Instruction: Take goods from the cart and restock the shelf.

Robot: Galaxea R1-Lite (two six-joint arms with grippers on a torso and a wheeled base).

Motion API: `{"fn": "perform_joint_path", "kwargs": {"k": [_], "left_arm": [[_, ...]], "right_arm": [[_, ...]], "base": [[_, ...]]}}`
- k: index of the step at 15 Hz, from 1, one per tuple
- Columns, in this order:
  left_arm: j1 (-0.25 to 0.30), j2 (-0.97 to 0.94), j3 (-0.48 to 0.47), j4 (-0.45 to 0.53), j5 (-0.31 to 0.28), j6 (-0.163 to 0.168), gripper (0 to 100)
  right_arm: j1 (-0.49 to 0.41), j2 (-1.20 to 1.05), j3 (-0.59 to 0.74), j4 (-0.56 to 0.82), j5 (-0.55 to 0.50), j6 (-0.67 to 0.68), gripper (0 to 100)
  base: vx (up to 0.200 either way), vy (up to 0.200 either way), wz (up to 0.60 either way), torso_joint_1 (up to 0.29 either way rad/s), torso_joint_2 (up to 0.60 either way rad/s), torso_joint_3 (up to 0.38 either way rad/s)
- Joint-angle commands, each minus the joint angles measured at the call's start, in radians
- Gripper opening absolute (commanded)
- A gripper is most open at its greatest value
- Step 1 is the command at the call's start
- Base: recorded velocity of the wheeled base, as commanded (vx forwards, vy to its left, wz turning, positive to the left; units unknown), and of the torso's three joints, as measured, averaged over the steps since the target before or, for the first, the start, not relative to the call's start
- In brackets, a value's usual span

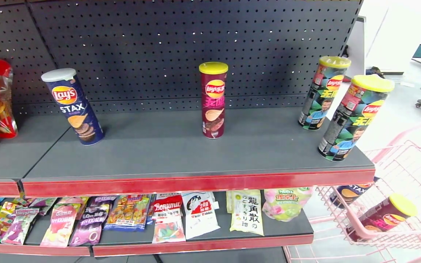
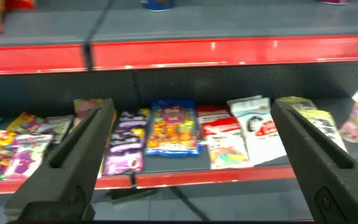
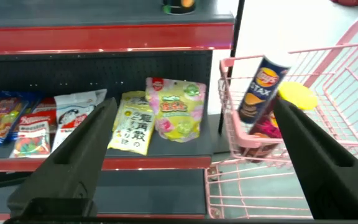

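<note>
On the shelf [image 1: 196, 157] stand four chip cans: a blue can [image 1: 73, 106] near its left end, a red can [image 1: 213, 100] in its middle, and a back green can [image 1: 323, 93] and a front green can [image 1: 355, 118] at its right end. Just right of the shelf is the pink cart [image 1: 411, 155], with a second blue can [image 1: 349, 191] and a second red can [image 1: 382, 217] inside. Both face the shelf's low board: the left tool [image 2: 191, 106] by the candy bags [image 2: 166, 130], the right tool [image 3: 194, 102] near the cart, each wide open and holding nothing

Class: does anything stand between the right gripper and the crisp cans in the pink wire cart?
Yes: the pink wire cart's side wall fronts the blue cylindrical can and yellow-lidded maroon can. From above, the cart looks open to the right gripper.
</note>
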Motion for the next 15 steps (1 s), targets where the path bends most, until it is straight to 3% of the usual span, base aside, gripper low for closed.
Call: {"fn": "perform_joint_path", "kwargs": {"k": [1,10,12,15], "left_arm": [[0.001,0.001,0.000,0.000,0.000,0.000,100],[0.001,0.001,0.000,0.000,0.000,-0.002,100],[0.001,0.001,0.000,0.000,0.000,-0.002,100],[0.001,0.001,0.000,0.000,0.000,-0.003,100]], "right_arm": [[0.000,0.000,0.000,0.000,0.001,0.000,100],[0.000,0.000,0.000,-0.001,0.001,0.000,100],[0.000,0.000,0.000,-0.001,-0.001,0.000,100],[-0.001,0.000,0.000,-0.001,-0.001,0.000,100]], "base": [[0.000,-0.200,0.00,0.002,0.00,0.002],[0.000,-0.200,0.00,0.004,0.00,0.001],[0.000,0.000,0.00,0.000,0.00,0.000],[0.000,0.000,-0.60,0.004,0.00,0.002]]}}
